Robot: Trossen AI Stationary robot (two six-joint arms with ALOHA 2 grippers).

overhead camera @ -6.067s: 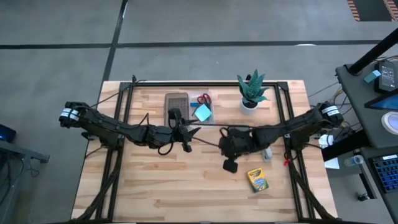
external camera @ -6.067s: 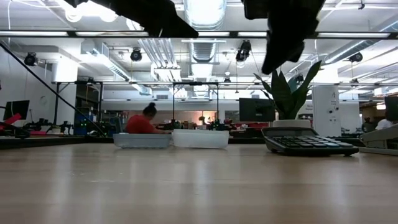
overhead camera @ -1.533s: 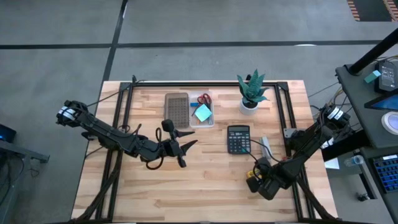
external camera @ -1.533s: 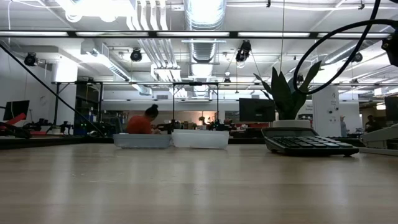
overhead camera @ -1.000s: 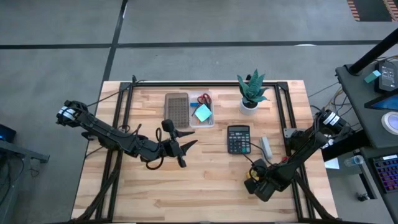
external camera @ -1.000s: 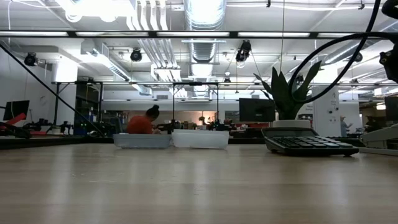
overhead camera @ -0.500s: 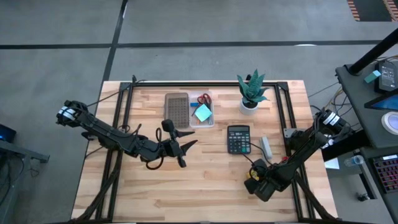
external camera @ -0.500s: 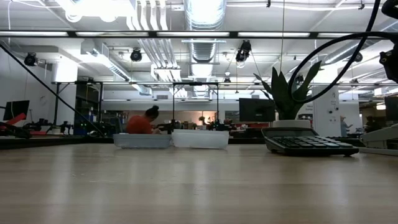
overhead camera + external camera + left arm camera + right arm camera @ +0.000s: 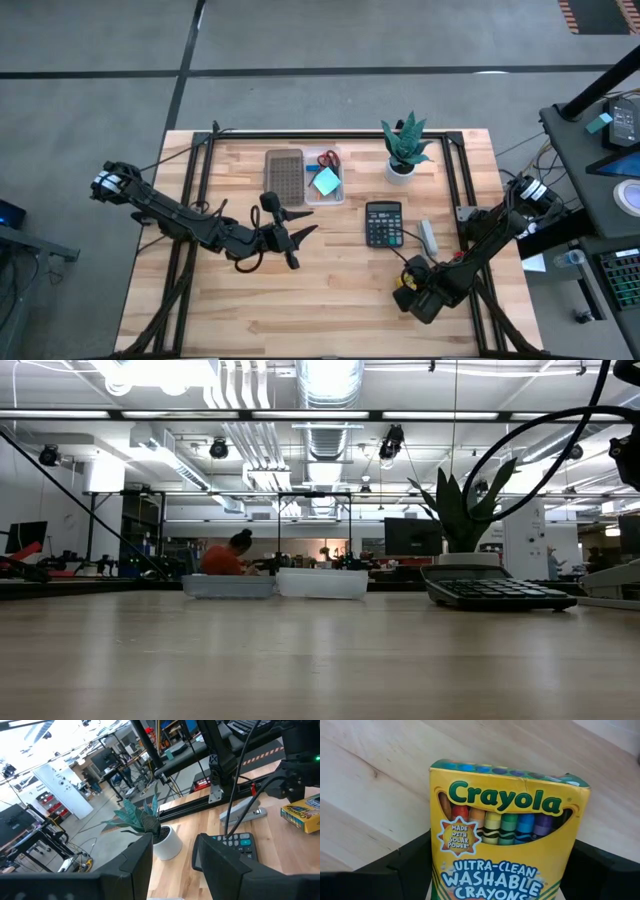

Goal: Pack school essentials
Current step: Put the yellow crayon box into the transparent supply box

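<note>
The yellow-green crayon box lies near the table's front right; only a yellow sliver of it shows under my right gripper. That gripper is shut on the box. My left gripper hovers open above the table's middle, with nothing between its fingers. A clear bin at the far middle holds the red-handled scissors and the light-blue sticky pad. My right gripper pinches the crayon box between its two fingers, one on each long side. The fingers slant down from the table's right side. The printed front faces the wrist camera. Whether the box is off the wood, I cannot tell.
A dark brown tray sits left of the bin. A calculator and a grey stapler lie right of centre, a potted plant behind them. Bare wood stretches along the near left.
My right gripper shifted slightly toward the table's left over the crayon box a little over a second ago and has stayed there since. My left arm moved earlier and is now still.
</note>
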